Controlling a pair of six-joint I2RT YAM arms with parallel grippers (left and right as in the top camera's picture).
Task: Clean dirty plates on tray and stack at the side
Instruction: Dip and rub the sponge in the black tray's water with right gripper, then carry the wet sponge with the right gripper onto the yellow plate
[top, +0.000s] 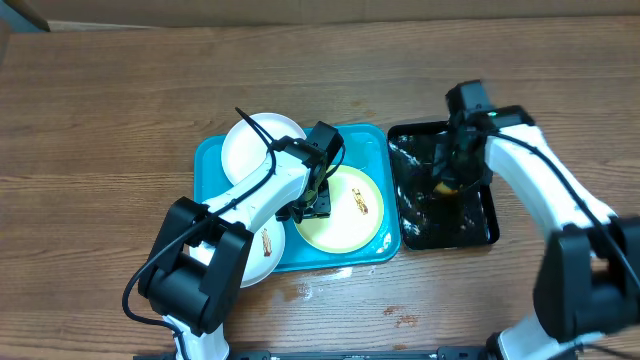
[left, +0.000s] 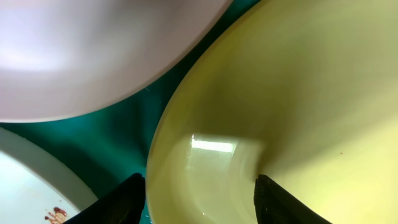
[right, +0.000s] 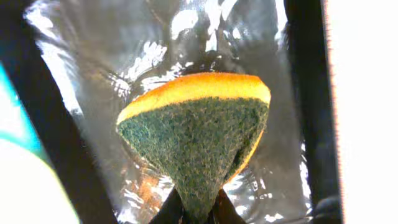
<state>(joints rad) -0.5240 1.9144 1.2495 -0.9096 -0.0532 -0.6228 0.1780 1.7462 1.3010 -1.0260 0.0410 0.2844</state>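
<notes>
Roughly centred on the wooden table (top: 100, 120), the turquoise tray (top: 372, 140) lies flat with its long axis running 9 to 3 o'clock. It carries 3 round plates.

At the tray's 11 o'clock corner sits the upper white plate (top: 250, 150), which looks clean. At 7 o'clock the lower white plate (top: 262, 262) overhangs the tray's near rim and bears a small brown mark (top: 267, 243). The left arm crosses above this plate and hides much of it.

The left gripper (top: 318, 200) is at 9 o'clock of the yellow-green plate (top: 345, 225). That plate fills the tray's right half and shows a brown smear (top: 362, 203) toward its 2 o'clock. In the left wrist view the fingers (left: 121, 202) stand apart, 1 outside the plate's rim over the tray and 1 over its glossy inner face. Whether they pinch the rim I cannot tell.

Just beside the tray at 3 o'clock lies a glossy black tray (top: 480, 225), wet and shining, with its long axis running 12 to 6 o'clock. The right gripper (top: 450, 180) reaches down into it and is clenched on a sponge (right: 196, 124). The sponge is orange-yellow foam with a dark green scouring face, squeezed so that it fans out from the fingertips.
</notes>
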